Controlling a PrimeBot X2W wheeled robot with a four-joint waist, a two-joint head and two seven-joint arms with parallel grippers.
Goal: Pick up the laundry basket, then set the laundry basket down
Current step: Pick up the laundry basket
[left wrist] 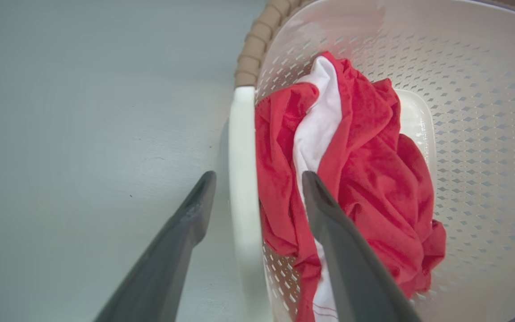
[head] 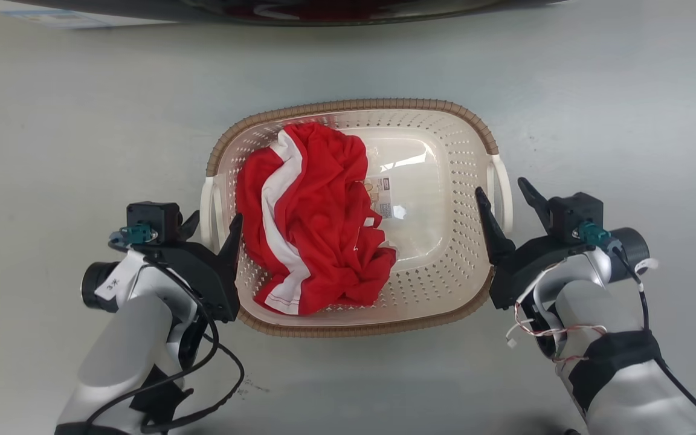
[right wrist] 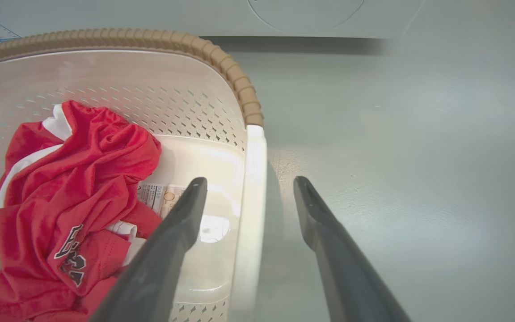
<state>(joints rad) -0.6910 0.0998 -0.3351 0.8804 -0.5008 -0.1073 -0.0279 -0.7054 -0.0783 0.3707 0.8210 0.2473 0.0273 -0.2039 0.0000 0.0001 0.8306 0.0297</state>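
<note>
The laundry basket (head: 354, 106), cream-white and perforated with a brown woven-look rim, rests on the grey floor with a crumpled red and white garment (head: 318, 211) inside. My left gripper (head: 215, 219) is open and straddles the basket's white left handle (head: 207, 202), one finger outside and one inside against the garment. In the left wrist view this handle (left wrist: 242, 156) runs between the left gripper's (left wrist: 258, 176) fingers. My right gripper (head: 500, 187) is open and straddles the right handle (head: 503, 172); that handle (right wrist: 255, 156) lies between the right gripper's (right wrist: 249, 180) fingers.
The washing machine's dark door (head: 324, 9) runs along the top edge of the head view, just beyond the basket. Its white front (right wrist: 306, 13) shows in the right wrist view. Bare grey floor (head: 52, 151) lies on both sides of the basket.
</note>
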